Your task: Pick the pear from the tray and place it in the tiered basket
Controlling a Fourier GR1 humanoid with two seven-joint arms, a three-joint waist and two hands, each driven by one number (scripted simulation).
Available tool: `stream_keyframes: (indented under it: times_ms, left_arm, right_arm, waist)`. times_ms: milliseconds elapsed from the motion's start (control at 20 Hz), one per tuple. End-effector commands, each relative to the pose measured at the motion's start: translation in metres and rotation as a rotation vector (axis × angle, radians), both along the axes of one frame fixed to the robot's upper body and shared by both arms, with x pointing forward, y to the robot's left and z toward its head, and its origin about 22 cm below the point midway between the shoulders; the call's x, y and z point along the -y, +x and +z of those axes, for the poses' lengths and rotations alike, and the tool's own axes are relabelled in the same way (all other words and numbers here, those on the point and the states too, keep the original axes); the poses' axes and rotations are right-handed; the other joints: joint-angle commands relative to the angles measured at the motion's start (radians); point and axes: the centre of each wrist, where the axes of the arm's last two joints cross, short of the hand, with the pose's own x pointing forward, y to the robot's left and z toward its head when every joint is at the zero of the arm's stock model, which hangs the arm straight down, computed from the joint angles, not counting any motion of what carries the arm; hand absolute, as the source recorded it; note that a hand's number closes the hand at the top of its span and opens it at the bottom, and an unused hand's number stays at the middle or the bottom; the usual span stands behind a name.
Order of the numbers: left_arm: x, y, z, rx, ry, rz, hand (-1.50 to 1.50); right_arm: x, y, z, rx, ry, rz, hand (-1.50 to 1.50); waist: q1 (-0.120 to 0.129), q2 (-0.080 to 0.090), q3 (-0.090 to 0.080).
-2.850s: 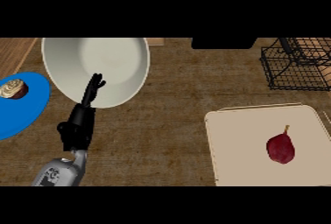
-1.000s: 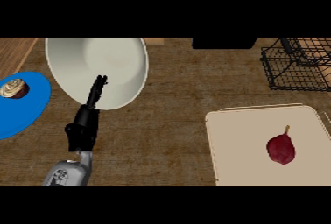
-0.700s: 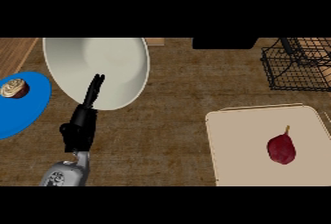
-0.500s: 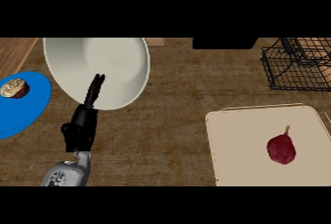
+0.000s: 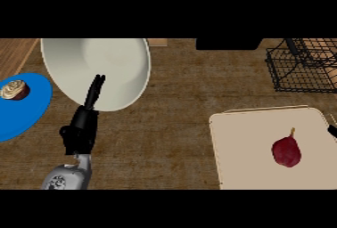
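Head view, looking steeply down on a brown wooden counter (image 5: pixel 171 133). Near right: a beige tray (image 5: pixel 244 142) with a pale raised rim, cut off by the right edge. On it, toward its right side, the pear (image 5: pixel 286 151), dark red, lying flat with its thin stem pointing far, apart from every rim. At the very right edge, just over the tray's far right corner, only a dark sliver of the right hand (image 5: pixel 332 130), near the pear but apart from it; open or closed impossible to tell from so little. Far right: the basket (image 5: pixel 296 71), black wire, partly out of view, separated from the tray by a strip of bare counter. Far left: a large white bowl (image 5: pixel 99 62), and just beside its left rim a blue plate (image 5: pixel 26 116), cut off by the left edge, carrying a small swirled pastry (image 5: pixel 14 90) on its far part. Right of the blue plate and near of the white bowl, the left hand (image 5: pixel 82 127), black and open, fingers (image 5: pixel 95 91) straight and close together, pointing far, tips over the white bowl's near rim; touching or hovering not clear. Holding nothing. Behind it, a grey forearm (image 5: pixel 66 177) coming in from the lower edge. At the far edge, around the middle, a dark block (image 5: pixel 227 43), only partly seen.
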Motion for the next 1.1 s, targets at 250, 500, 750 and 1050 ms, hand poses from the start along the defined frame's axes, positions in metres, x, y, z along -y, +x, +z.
stream_keyframes:
  times_ms: [250, 500, 750, 1050]
  left_arm:
    - [-0.002, 0.004, -0.009, 0.011, -0.002, 0.001, 0.00]
    - [-0.012, -0.011, -0.014, 0.002, -0.006, -0.014, 0.00]
    - [0.007, 0.013, 0.002, 0.003, -0.015, -0.009, 0.00]
    - [-0.006, -0.004, -0.014, 0.013, -0.006, 0.005, 0.00]
  right_arm:
    - [-0.006, 0.018, -0.008, -0.046, 0.006, 0.022, -1.50]
    - [-0.019, 0.036, -0.015, -0.060, 0.001, 0.011, -1.50]
    - [-0.006, 0.029, -0.024, -0.053, 0.032, -0.007, -1.50]
    - [-0.047, 0.049, -0.048, -0.046, 0.031, 0.011, -1.50]
  waist:
    - [0.000, 0.000, 0.000]
    - [0.002, 0.000, 0.000]
    - [-0.001, 0.000, 0.000]
    - [0.002, 0.000, 0.000]
